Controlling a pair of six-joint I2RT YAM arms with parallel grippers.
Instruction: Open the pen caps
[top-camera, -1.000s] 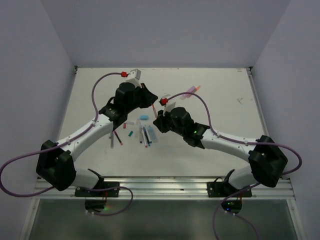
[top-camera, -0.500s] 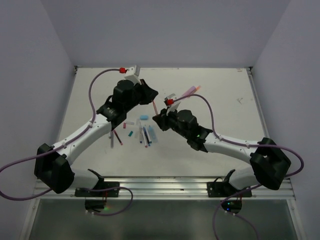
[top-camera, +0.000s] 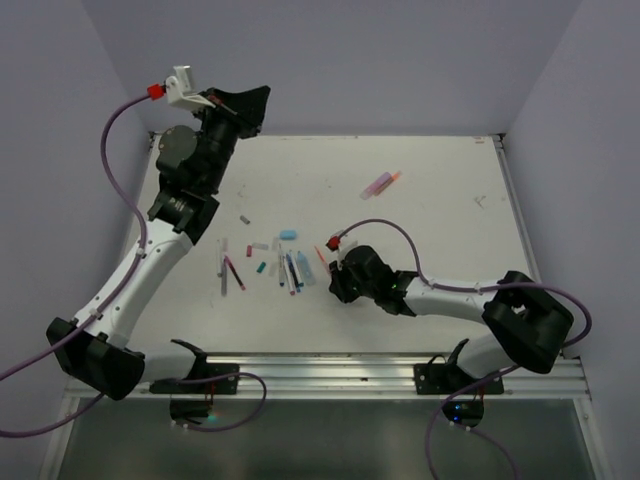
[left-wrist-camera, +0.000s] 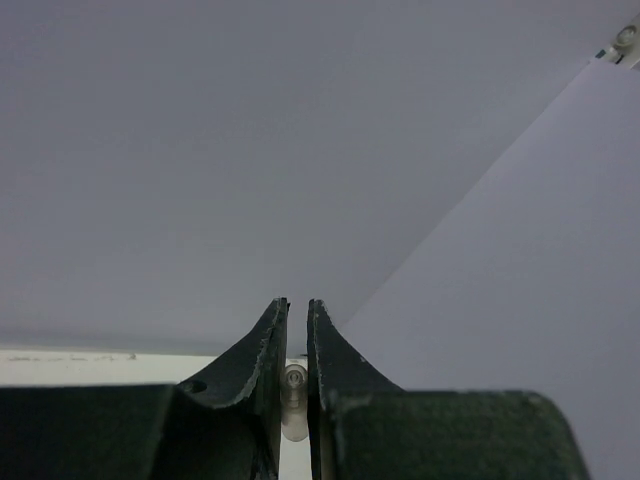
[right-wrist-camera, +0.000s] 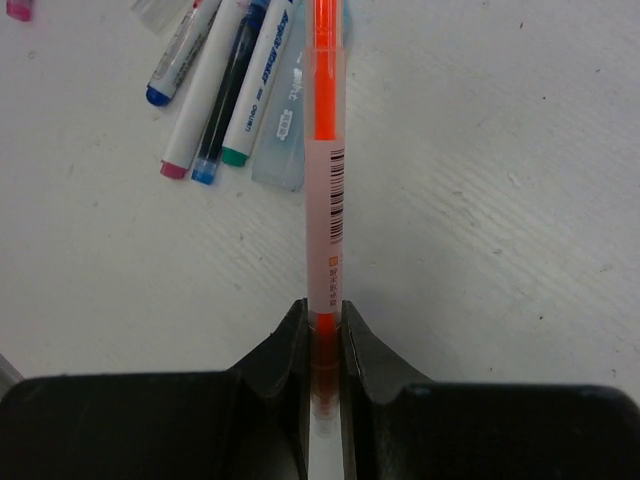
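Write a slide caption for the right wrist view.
Right end effector grips an orange pen, with several other pens lying on the white table beyond.

Robotics lab test cell. Two robot arms, the left arm (top-camera: 140, 275) and the right arm (top-camera: 445, 295), are bolted to an aluminium rail (top-camera: 320, 372) at the near edge of a plain white table (top-camera: 440, 160). Blank pale-lavender walls (top-camera: 330, 60) box the table in on three sides. Purple cables (top-camera: 378, 222) loop loose off the arms. Small electronics with lit LEDs (top-camera: 462, 412) sit below the rail. Pens (top-camera: 290, 268) lie loose on the tabletop.
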